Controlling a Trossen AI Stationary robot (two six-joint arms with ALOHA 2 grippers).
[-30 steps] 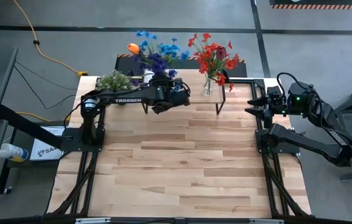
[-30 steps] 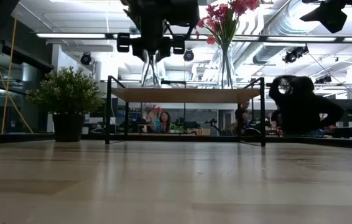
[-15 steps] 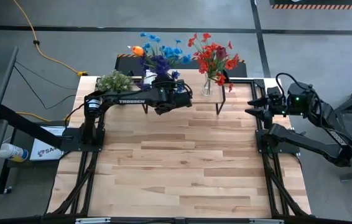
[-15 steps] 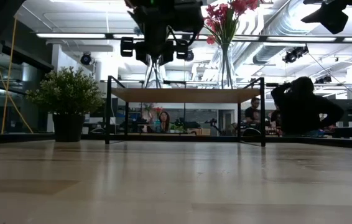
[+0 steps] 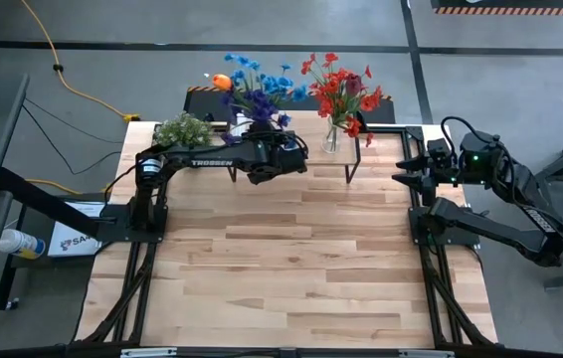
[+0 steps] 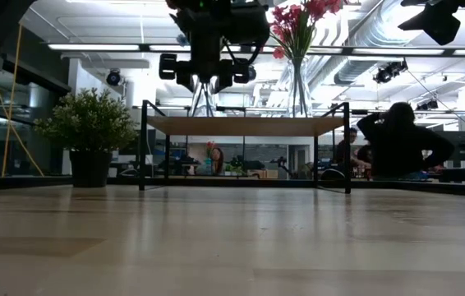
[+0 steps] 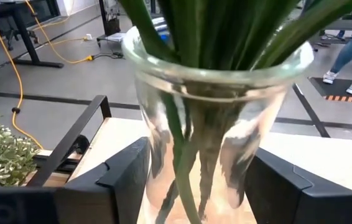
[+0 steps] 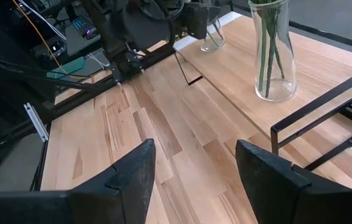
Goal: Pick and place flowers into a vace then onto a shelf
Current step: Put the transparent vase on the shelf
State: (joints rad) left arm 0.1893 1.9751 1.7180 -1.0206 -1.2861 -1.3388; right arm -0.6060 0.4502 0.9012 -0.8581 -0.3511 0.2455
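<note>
Standing between left pincer (image 7: 194,180) fingers (gaps visible): vase (image 7: 210,118)

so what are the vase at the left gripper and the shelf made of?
Vase: clear glass by the look, glossy, with the green stems showing through the wall and highlights on the rim. Shelf: light wooden plank top with visible grain, matte; thin black frame, probably painted metal. The left gripper straddles the vase, fingers apart from the glass.

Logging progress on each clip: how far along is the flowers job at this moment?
Done: the clear glass vase of red flowers stands on the plank-topped, black-legged shelf. In hand: the left gripper flanks the second glass vase of blue and purple flowers on the shelf, fingers just clear of the glass. Left: withdraw. The right gripper waits open at the table's right edge.
</note>
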